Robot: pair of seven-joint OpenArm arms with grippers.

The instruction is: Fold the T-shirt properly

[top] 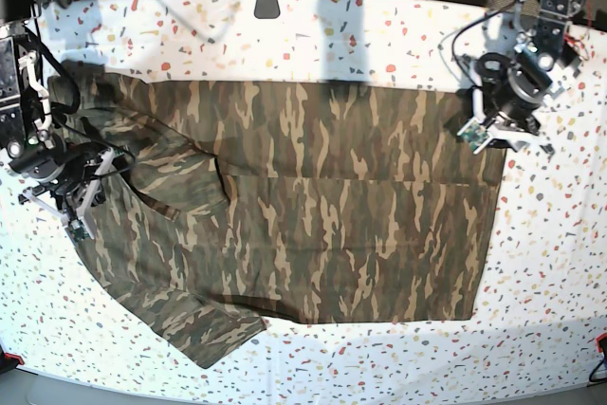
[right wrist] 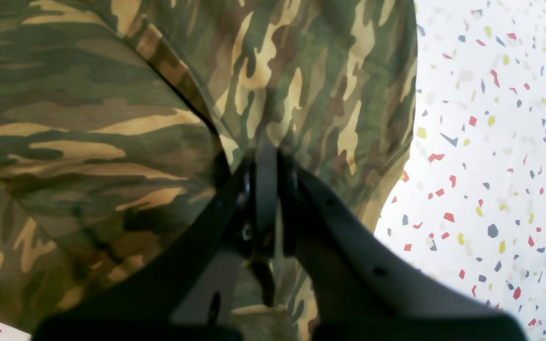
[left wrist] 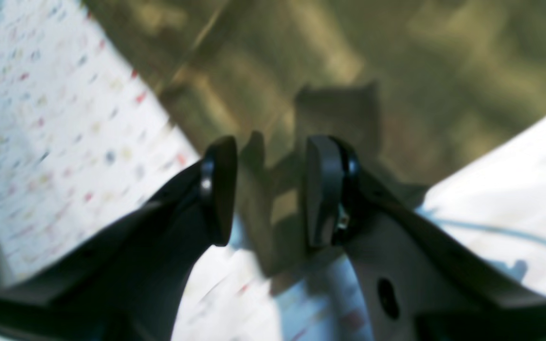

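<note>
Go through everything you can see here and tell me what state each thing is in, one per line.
T-shirt: lying spread on the table, partly folded, one sleeve sticking out at the near corner.
Right gripper: shut above the T-shirt, holding nothing.
Left gripper: open, above the shirt's edge, holding nothing.
Table: speckled white, shirt lying on it.

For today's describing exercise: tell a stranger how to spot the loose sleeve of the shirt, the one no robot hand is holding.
Start at the speckled white table and find the big camouflage T-shirt spread across it. Follow the shirt's lower edge to its corner nearest the camera. There the loose sleeve sticks out flat onto the table, well clear of the right hand, which is shut and empty above the cloth.
</note>
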